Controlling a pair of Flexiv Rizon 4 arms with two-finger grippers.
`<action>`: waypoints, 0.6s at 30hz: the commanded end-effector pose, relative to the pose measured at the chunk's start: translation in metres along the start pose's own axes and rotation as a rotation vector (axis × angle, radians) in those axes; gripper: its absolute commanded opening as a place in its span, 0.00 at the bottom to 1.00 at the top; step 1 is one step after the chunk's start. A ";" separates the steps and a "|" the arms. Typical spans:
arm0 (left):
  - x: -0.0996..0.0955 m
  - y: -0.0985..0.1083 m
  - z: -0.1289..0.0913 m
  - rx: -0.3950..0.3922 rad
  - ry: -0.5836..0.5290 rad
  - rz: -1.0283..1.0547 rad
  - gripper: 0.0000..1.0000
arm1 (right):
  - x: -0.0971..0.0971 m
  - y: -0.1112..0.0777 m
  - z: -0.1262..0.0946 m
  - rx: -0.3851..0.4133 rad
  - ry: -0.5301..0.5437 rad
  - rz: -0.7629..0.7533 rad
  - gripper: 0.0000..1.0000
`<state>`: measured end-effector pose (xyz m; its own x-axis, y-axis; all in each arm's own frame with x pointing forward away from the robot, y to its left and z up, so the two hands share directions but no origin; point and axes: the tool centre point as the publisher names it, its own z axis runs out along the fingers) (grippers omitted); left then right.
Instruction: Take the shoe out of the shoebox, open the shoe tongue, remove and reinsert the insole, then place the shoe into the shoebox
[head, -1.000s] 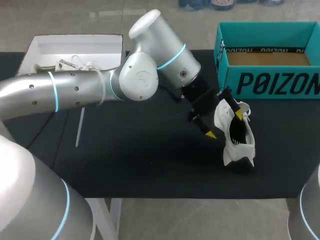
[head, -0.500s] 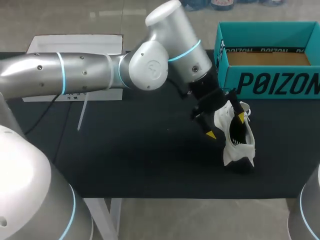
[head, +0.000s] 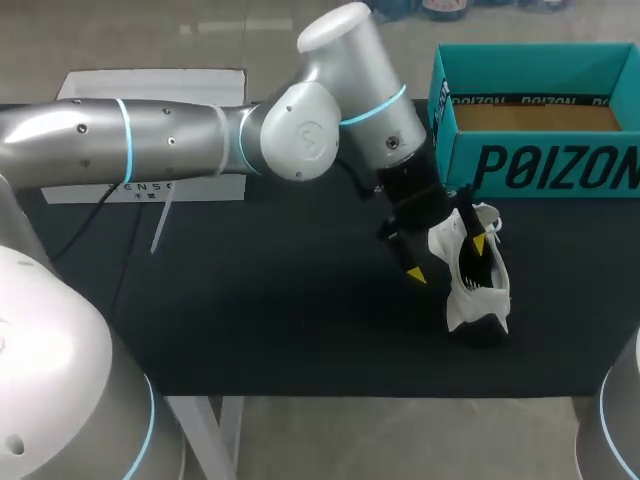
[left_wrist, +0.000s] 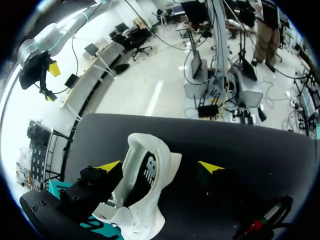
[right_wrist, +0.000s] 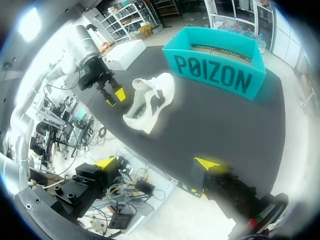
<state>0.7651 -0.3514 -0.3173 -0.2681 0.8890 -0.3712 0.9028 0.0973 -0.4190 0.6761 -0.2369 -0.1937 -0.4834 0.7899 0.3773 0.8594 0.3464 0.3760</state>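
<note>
One white shoe (head: 470, 300), black interior

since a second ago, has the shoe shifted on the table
No. The shoe lies at the same spot in front of the teal shoebox, with the open left tool over it.

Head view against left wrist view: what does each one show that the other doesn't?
Only the head view shows the white box and the inside of the teal shoebox. Only the left wrist view shows the white logo on the black insole inside the white shoe. Both show that shoe on the black table, between the open fingers of the left claw.
</note>
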 end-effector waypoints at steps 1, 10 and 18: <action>-0.018 -0.003 0.004 -0.014 0.134 0.012 1.00 | 0.001 -0.001 0.000 0.000 -0.003 0.001 1.00; -0.026 -0.003 0.007 -0.057 0.171 0.021 0.49 | 0.001 -0.001 0.000 0.000 -0.003 0.001 1.00; -0.038 0.007 0.017 -0.071 0.196 0.046 0.00 | 0.001 -0.001 0.000 0.000 -0.003 0.001 1.00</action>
<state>0.7723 -0.3817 -0.3174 -0.1730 0.9534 -0.2473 0.9366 0.0816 -0.3406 0.6761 -0.2370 -0.1937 -0.4833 0.7900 0.3773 0.8595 0.3463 0.3761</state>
